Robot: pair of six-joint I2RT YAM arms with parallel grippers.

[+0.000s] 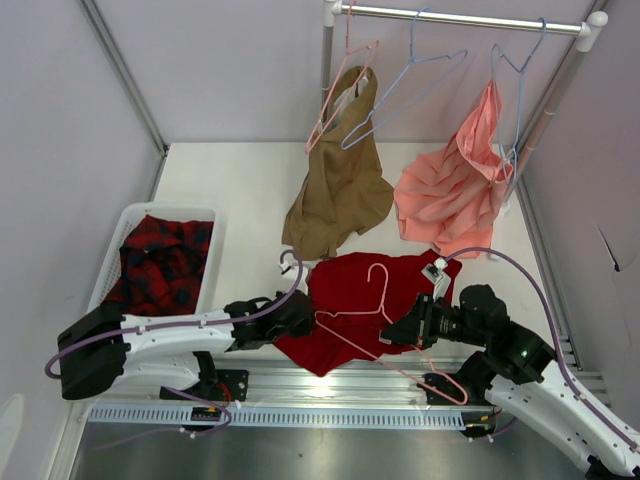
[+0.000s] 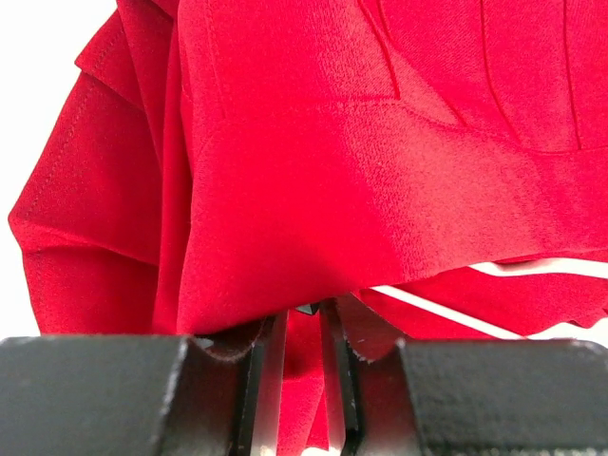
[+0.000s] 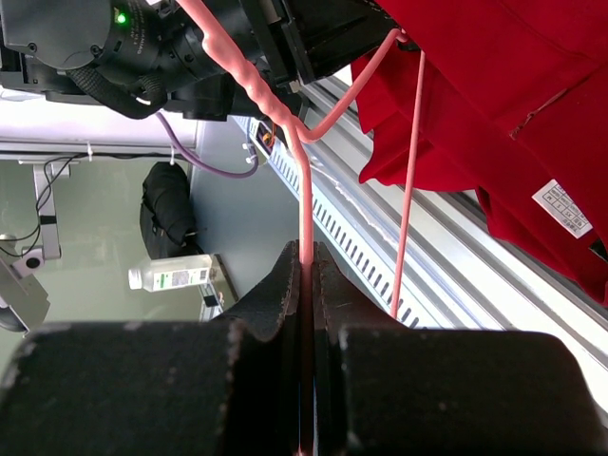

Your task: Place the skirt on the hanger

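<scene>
White tabletop (image 1: pixel 240 180) | creased deep-red skirt (image 1: pixel 345 282) | right gripper (image 3: pixel 306 274) clamps thin pink wire hanger (image 3: pixel 306 204) | left gripper (image 2: pixel 304 332) straddles skirt cloth, hold unclear

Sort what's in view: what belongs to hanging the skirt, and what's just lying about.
For the job:
- skirt
- hanger
- left gripper, part open around the skirt
- right gripper, shut on the hanger

Lying about:
- tan garment
- salmon-pink garment
- light-blue hangers
- plaid garment in the white basket
</scene>
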